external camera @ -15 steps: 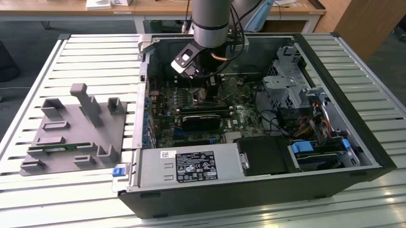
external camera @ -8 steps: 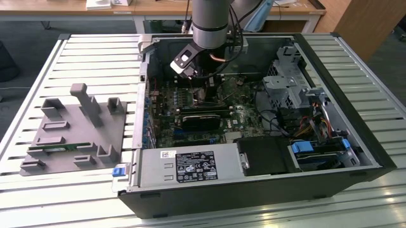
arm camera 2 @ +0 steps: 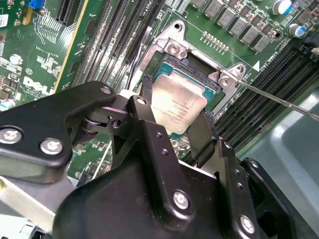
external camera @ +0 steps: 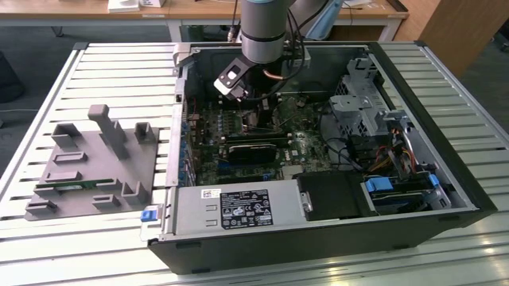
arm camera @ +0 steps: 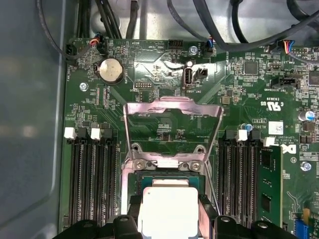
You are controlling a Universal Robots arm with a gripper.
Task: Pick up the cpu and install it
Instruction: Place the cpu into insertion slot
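Underneath everything, a pale slatted metal bench [external camera: 95, 65], ribbed and glossy, in a room with wooden desks [external camera: 199, 9] behind and a wooden cabinet [external camera: 457, 30] at the exterior view's right. On the bench, lying on its side with the panel off, a black computer case [external camera: 318, 244]. Beside it, toward the exterior view's left, a matte grey moulded tray [external camera: 87, 161] with upright pegs and a thin green memory stick [external camera: 68, 187] lying in it. Reaching down into the case from above, the grey arm [external camera: 266, 24]. Inside, along the near wall, a boxy grey metal power supply [external camera: 235, 208]. Flat on the case floor, the green motherboard [arm camera: 159, 64], crowded by black cables [arm camera: 224, 25] along one edge. Flanking the socket [arm camera: 164, 172], rows of long black memory slots [arm camera: 92, 179], one filled by a green module [arm camera: 269, 174]. Standing open, the socket's shiny metal load frame [arm camera: 172, 107]; jutting out sideways, a thin wire lever [arm camera 2: 279, 97]. Directly over the dark socket, seated or just above it, cannot tell which: the cpu [arm camera 2: 177, 107], flat, square, silvery on top. Clamped on two opposite edges of it, the black gripper [arm camera 2: 175, 117]. Near one board edge, a round silver coin cell [arm camera: 110, 69].
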